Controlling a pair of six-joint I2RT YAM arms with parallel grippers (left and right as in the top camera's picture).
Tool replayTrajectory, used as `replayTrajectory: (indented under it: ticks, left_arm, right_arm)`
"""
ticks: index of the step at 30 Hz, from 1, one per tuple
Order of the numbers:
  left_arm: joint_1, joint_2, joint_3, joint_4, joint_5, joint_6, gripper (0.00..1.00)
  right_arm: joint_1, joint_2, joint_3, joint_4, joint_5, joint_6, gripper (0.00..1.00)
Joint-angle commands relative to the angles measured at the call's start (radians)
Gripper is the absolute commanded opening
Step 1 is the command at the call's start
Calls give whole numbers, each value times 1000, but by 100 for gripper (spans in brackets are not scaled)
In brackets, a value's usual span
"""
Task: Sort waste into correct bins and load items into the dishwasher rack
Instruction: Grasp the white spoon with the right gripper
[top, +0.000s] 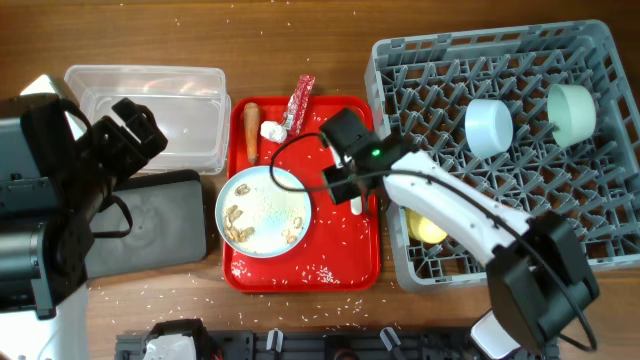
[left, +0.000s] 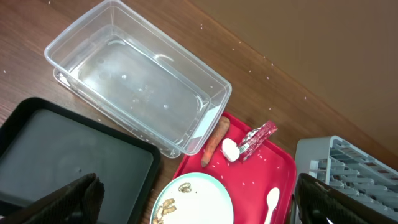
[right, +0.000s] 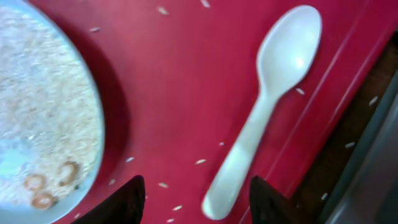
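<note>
The pale round plate (top: 264, 210) with tan scraps and rice sits on the red tray (top: 350, 262). The white spoon (right: 261, 118) lies on the tray at the plate's right; my right gripper (right: 198, 202) is open low over it, its handle end between the fingertips. The carrot (top: 251, 130), white wad (top: 271, 131) and red-and-white wrapper (top: 299, 103) lie at the tray's far edge. The clear tub (top: 150, 110) and black tray (top: 150, 220) are left. The blue bowl (top: 488, 127), green bowl (top: 571, 113) and yellow cup (top: 428, 229) sit in the grey rack (top: 590, 220). My left gripper (left: 193, 208) is open, high up, left of the plate.
Rice grains (top: 320, 272) are scattered over the red tray and the wooden table in front of it. The rack's left wall stands right beside the spoon and my right arm (top: 460, 210).
</note>
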Motion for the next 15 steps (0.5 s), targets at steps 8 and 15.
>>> replayTrajectory:
  ticks: [8,15]
  left_arm:
    - [6,1,8,3,-14,-9,100]
    - [6,1,8,3,-14,-9,100]
  right_arm:
    - [-45,252,4,89,-14,-48,8]
    - [-50,44,163,-67,18,-51,4]
